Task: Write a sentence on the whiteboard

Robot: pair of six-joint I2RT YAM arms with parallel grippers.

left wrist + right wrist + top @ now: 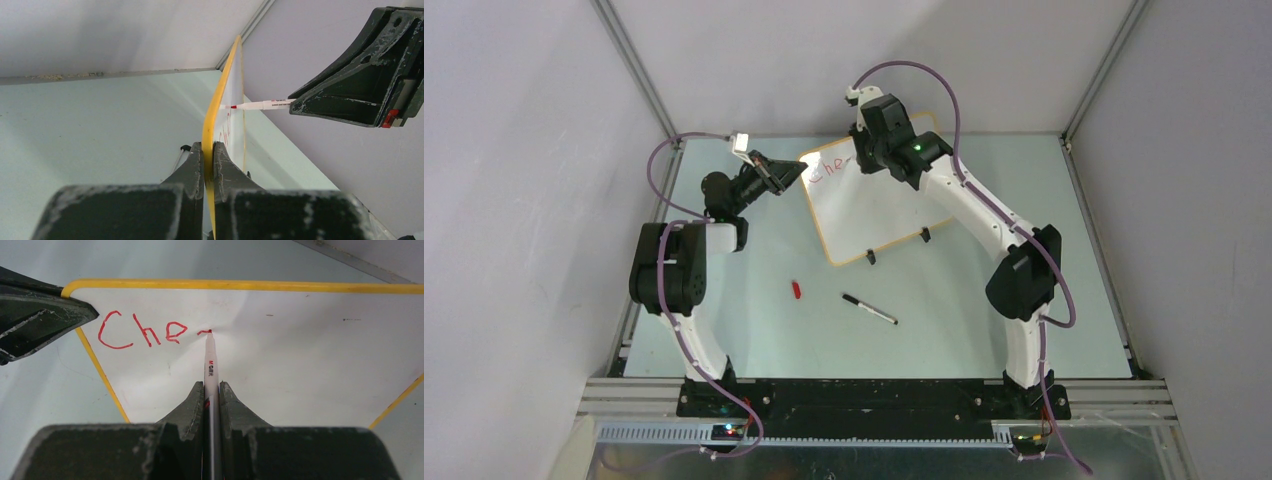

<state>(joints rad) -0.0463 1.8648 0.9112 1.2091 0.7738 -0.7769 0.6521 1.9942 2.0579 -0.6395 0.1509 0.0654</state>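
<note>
Over the far part of the counter (754, 335), the left claw (209, 146) was clenched on the yellow rim of the whiteboard (879, 210), near its upper left corner. The right claw (212, 387) was clamped on a red marker (210, 362), whose tip touched the board just right of the sentence (142, 330), which read "Che" plus a short dash. Only the top view showed a black pen (870, 309) and a red cap (796, 290) lying apart on the counter in front of the board.

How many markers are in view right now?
2. A red marker is clamped in the right gripper, its tip on the whiteboard; a black-tipped marker lies loose on the table, nearer the arm bases.
</note>
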